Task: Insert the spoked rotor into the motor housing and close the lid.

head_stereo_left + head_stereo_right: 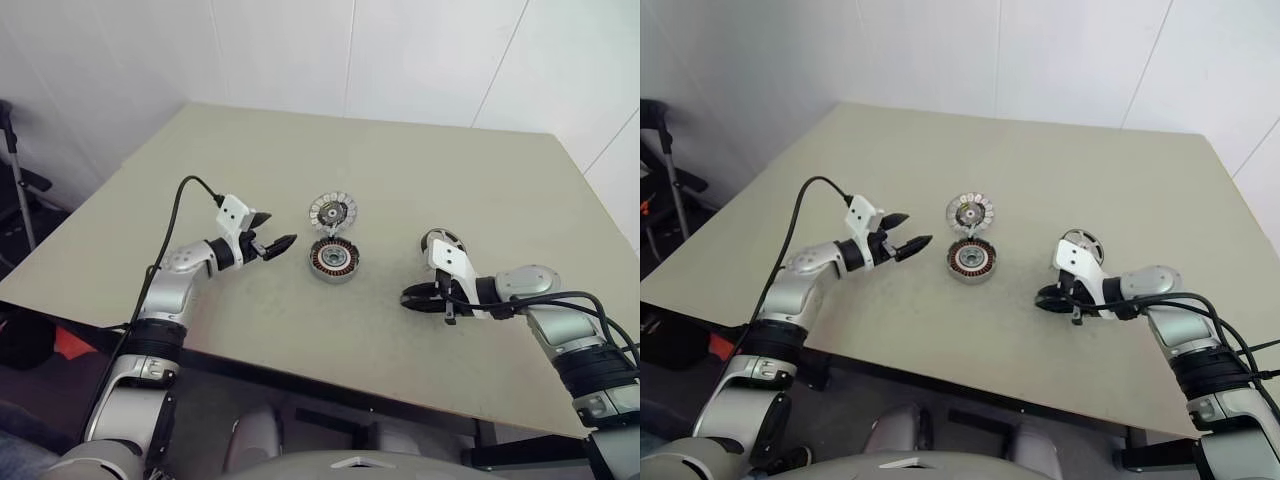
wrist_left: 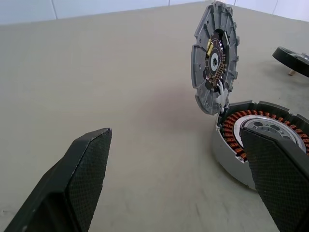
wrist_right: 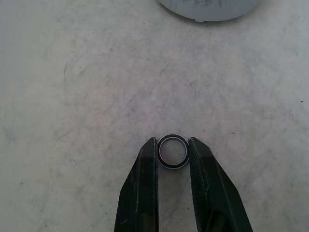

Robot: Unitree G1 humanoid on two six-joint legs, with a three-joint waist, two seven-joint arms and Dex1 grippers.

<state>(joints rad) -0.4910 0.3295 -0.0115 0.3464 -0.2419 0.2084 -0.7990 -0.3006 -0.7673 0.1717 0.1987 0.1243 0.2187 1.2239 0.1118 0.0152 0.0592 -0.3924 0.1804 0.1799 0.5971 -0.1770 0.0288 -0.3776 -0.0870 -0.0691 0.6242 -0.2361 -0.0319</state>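
Observation:
The motor housing, a grey puck with copper windings, lies mid-table. Its ribbed lid stands open, hinged up at the housing's far edge. My left gripper hovers open just left of the housing, with the housing and lid ahead of its fingers. My right gripper rests low on the table to the right of the housing. Its fingers are shut on a tiny metal ring. The spoked rotor, dark-rimmed, lies just behind the right wrist, partly hidden by it.
The beige table has open surface all around the parts. Its front edge runs close under both arms. A black stand is off the table's left side, and white walls rise behind.

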